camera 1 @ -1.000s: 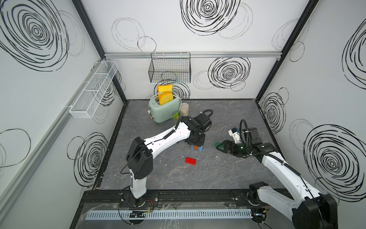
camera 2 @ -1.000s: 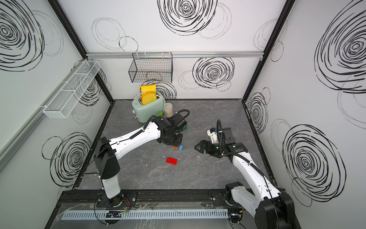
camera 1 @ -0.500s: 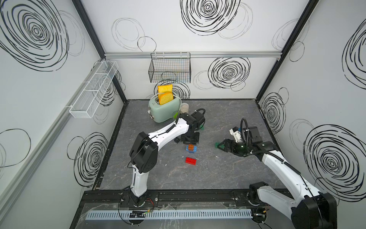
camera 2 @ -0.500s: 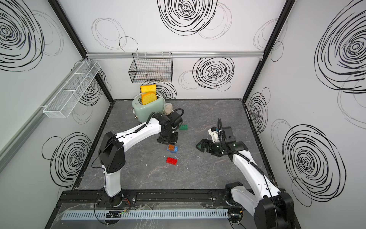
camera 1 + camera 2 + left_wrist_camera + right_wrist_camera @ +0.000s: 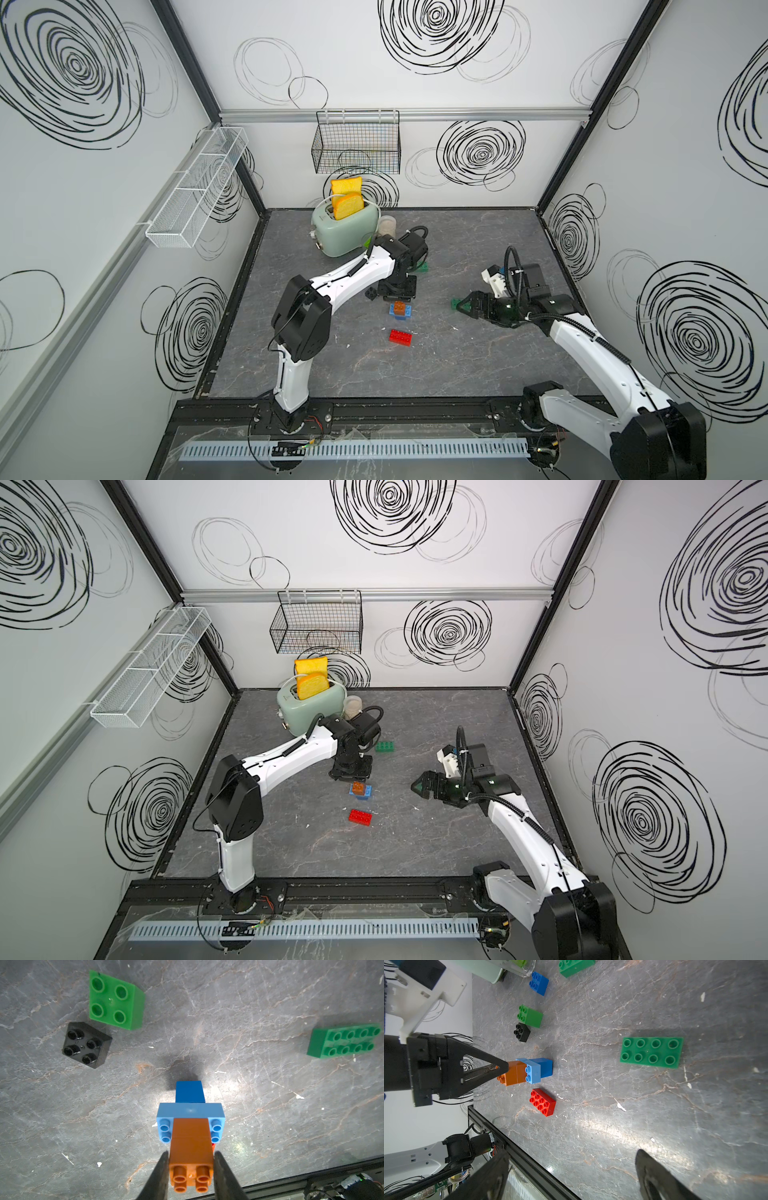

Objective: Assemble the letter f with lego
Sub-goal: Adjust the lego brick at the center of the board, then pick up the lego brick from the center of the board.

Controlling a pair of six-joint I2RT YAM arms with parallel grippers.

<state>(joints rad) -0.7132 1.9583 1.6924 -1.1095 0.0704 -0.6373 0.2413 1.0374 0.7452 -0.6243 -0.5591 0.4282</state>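
A small lego stack (image 5: 400, 309) stands on the table: a dark blue brick (image 5: 189, 1091), a light blue oblong brick (image 5: 190, 1110) across it, and orange bricks (image 5: 191, 1142) on top. My left gripper (image 5: 191, 1154) is shut on the top orange brick, one finger on each side; it shows from the side in the right wrist view (image 5: 503, 1067). My right gripper (image 5: 572, 1153) hangs open and empty over bare table to the right. A green oblong brick (image 5: 652, 1052) lies just beyond its fingertips. A red brick (image 5: 401, 337) lies in front of the stack.
A black square brick (image 5: 87, 1045) and a green square brick (image 5: 115, 1000) lie left of the stack. Another green oblong brick (image 5: 385, 747) and a blue brick (image 5: 538, 982) lie further back. A toaster (image 5: 345, 230) and a cup (image 5: 386, 224) stand at the back. The black rail (image 5: 374, 411) runs along the front.
My left gripper and the stack in it have shifted slightly to the left, and the left arm's elbow has swung slightly to the right. The right arm has stayed nearly still.
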